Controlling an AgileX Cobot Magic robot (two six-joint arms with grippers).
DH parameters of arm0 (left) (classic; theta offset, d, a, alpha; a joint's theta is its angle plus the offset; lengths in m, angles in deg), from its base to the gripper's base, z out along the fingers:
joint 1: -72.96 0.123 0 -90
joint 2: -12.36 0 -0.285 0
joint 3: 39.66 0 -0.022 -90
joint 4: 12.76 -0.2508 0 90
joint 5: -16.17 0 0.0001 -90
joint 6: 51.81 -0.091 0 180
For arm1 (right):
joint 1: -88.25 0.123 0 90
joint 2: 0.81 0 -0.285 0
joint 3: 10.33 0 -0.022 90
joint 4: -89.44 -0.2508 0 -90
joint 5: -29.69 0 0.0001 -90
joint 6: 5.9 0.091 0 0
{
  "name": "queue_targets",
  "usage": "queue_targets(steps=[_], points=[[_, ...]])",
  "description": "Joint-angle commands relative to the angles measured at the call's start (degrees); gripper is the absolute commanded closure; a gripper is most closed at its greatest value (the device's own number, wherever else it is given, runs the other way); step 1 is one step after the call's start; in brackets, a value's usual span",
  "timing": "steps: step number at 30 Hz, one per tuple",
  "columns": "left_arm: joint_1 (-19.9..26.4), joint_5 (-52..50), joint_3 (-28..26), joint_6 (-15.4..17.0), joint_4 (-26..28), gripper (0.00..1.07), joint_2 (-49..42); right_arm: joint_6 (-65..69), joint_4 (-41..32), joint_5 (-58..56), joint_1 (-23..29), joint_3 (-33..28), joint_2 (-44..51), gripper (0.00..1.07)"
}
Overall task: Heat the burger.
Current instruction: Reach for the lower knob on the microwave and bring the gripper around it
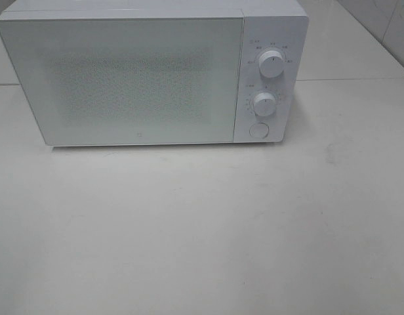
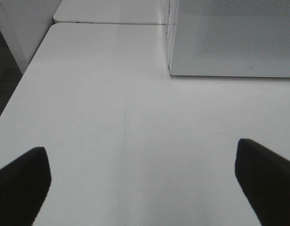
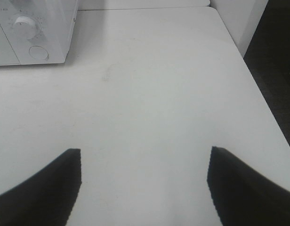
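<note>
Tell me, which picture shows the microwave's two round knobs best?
The exterior high view: the upper knob and lower knob both face the camera on the microwave. The right wrist view shows only the lower knob clearly. The left wrist view shows just the door, no knobs.

1. The burger shows in no view; where it lies I cannot tell.
2. The white microwave [image 1: 153, 72] stands upright at the back of the desk [image 1: 202, 230], its door [image 1: 90, 39] shut flat, the speckled pane hiding the inside.
</note>
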Motion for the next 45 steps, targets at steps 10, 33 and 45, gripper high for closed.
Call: queue_targets(steps=[10,33,45], points=[[0.2,-0.5,0.2,0.2,0.1,0.06,-1.5,-0.8,-0.1,0.3,-0.4,-0.2,1.5,0.32],[0.2,-0.5,0.2,0.1,0.1,0.06,-1.4,-0.4,0.2,0.5,-0.4,-0.1,1.1,0.32],[0.2,-0.5,0.2,0.1,0.1,0.06,-1.4,1.1,3.1,9.2,-0.4,1.8,-2.5,0.31]])
